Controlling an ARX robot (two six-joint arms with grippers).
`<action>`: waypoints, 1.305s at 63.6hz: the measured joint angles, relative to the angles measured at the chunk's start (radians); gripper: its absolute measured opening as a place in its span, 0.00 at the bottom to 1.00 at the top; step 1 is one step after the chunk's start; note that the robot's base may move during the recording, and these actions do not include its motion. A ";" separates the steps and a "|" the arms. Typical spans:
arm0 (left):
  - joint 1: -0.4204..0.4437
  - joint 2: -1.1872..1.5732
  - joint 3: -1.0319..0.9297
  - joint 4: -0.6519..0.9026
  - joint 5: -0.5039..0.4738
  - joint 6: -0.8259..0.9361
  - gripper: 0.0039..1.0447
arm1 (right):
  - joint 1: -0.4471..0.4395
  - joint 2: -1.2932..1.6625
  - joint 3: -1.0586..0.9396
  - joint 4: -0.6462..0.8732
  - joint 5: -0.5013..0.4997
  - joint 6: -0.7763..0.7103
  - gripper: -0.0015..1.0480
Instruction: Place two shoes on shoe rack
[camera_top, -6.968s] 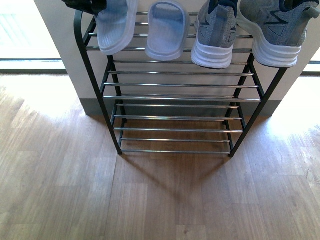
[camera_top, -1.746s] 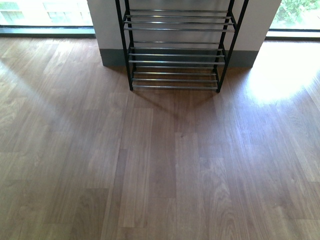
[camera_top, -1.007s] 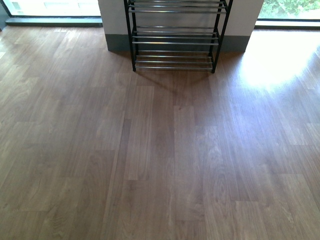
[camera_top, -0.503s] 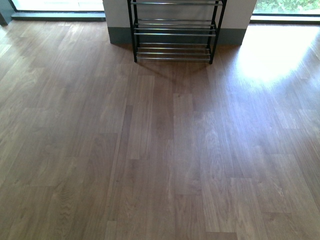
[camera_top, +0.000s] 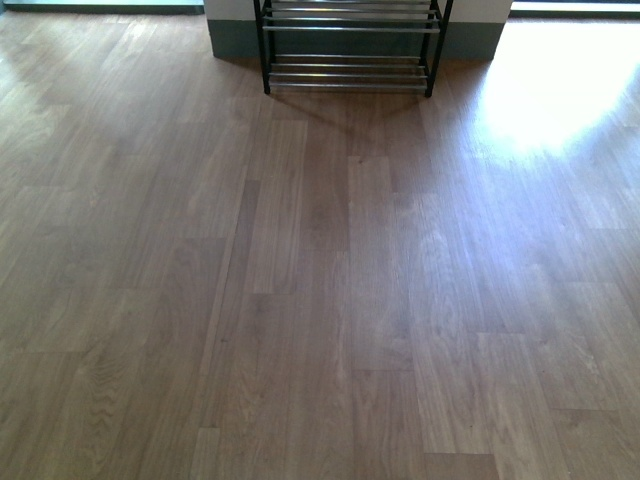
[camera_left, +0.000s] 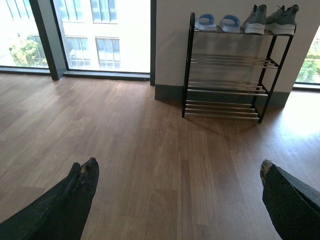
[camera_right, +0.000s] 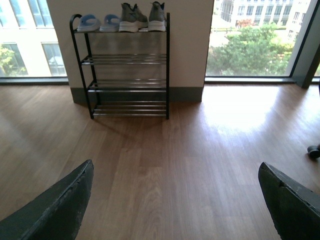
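While both wrist views are showing the left gripper (camera_left: 177, 195) and right gripper (camera_right: 175, 200) hanging wide and holding nothing over the floor (camera_top: 330, 280), the rack (camera_left: 227, 75) is standing well apart against the wall, carrying sneakers (camera_right: 141, 17) and slides (camera_right: 98, 22) on its top tier. Only its bottom tiers are appearing in the front view.

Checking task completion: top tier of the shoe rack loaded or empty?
Loaded. The shoe rack's top tier holds two slide sandals and two grey sneakers; lower tiers look bare.
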 joint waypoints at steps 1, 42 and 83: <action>0.000 0.000 0.000 0.000 0.000 0.000 0.91 | 0.000 0.000 0.000 0.000 0.000 0.000 0.91; 0.000 0.000 0.000 0.000 0.000 0.000 0.91 | 0.000 0.000 0.000 0.000 0.000 0.000 0.91; 0.000 0.000 0.000 0.000 0.000 0.000 0.91 | 0.000 0.000 0.000 0.000 0.000 0.000 0.91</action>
